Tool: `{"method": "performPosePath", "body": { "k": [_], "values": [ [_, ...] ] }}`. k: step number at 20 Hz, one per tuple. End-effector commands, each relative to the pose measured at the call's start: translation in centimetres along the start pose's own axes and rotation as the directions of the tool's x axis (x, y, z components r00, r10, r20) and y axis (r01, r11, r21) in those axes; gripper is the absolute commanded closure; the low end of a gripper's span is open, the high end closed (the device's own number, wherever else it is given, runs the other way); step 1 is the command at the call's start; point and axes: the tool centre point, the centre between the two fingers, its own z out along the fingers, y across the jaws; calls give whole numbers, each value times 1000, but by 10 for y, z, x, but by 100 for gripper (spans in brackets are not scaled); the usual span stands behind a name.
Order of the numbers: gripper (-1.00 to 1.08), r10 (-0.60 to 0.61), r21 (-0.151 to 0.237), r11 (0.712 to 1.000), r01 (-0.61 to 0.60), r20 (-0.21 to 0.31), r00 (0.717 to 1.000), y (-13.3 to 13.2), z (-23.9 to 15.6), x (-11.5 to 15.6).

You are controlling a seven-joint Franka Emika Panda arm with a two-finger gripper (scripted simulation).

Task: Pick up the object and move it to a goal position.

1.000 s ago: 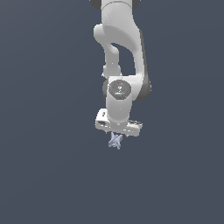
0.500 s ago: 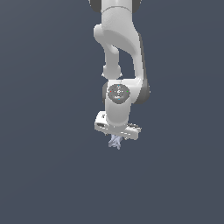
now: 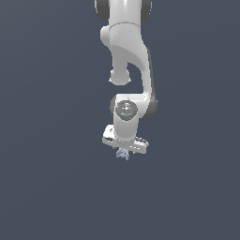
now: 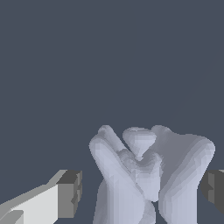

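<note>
- Now: pale lavender-grey spiky, star-like object (image 4: 146,175) sits between the white robot gripper's (image 3: 124,151) fingers (image 4: 69,194), directly under the wrist.
- Fingers spread; one dark pad stands apart from the object, the other just beside it, contact unclear.
- Plain dark grey surface (image 3: 51,187) all around.
- Judgement: centre before closing; the jagged lobes could twist or slip. Squeeze slowly and lift straight.

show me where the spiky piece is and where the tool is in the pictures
spiky piece (image 4: 144,175): wrist view, on its central lobes.
spiky piece (image 3: 123,153): exterior view, on its middle.
tool (image 3: 124,151): exterior view, midway between its fingertips.
</note>
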Motion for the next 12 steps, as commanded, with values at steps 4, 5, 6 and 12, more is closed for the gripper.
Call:
{"method": "performPosePath", "body": {
  "k": [4,5,6,12],
  "values": [
    [-92,1,0,1000,-1,-2,1000,0,8,2],
    [108,1,0,1000,-1,-2,1000,0,8,2],
    [108,1,0,1000,-1,-2,1000,0,8,2],
    [108,1,0,1000,-1,-2,1000,0,8,2]
  ]
}}
